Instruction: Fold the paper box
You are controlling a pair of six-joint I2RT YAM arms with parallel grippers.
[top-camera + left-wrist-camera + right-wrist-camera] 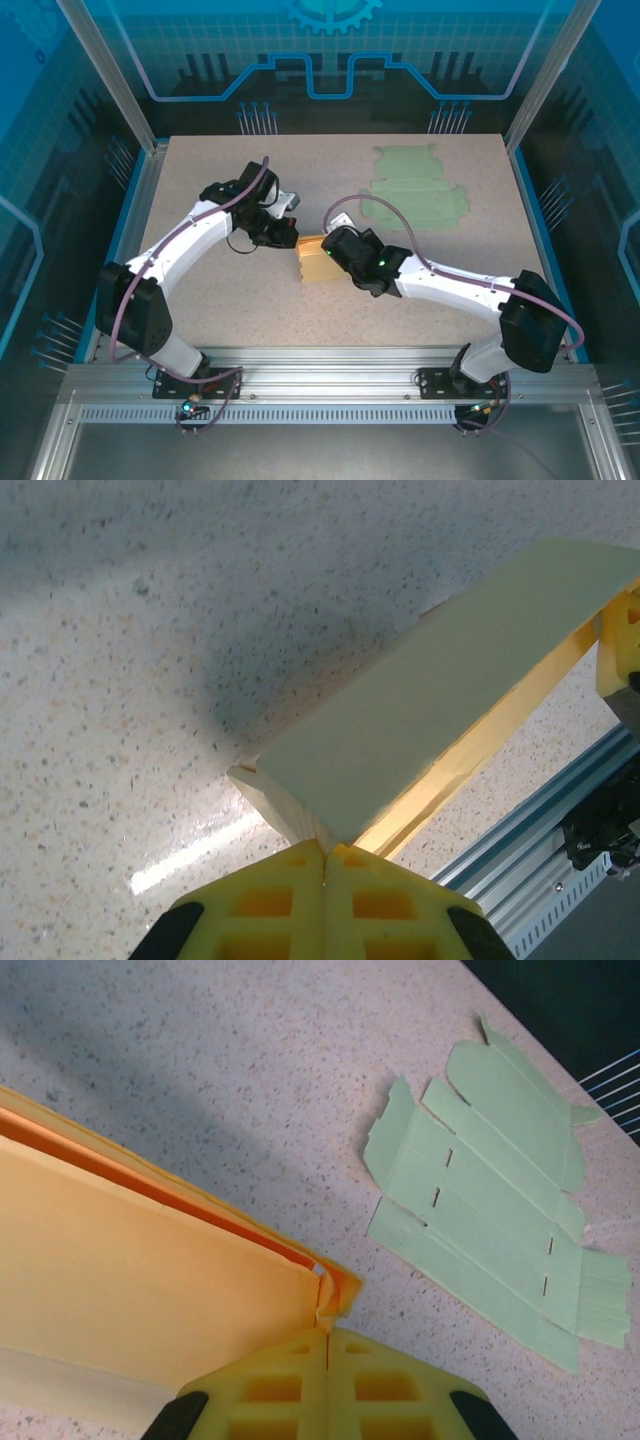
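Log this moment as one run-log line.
left gripper: shut on box corner | right gripper: shut on box corner | box: part-folded, held by both | green blank: lying flat, apart

We see a speckled beige table (250, 300) filling the middle of the overhead frame, with blue edging (137, 205) along its sides. Behind it, at the top of the frame, stands a translucent blue back wall (330, 60) printed with a fine grid, bright circuit-like lines and a gear emblem (333, 12) at top centre. Similar blue panels close off the left (40, 150) and right (600, 130). Slanting metal posts (110, 70) frame the upper corners. Across the bottom runs a grooved aluminium rail (330, 385). In the left wrist view we find a bright streak of reflected light (190, 855) on the tabletop at lower left, and a soft dark shadow (260, 680) near the centre.
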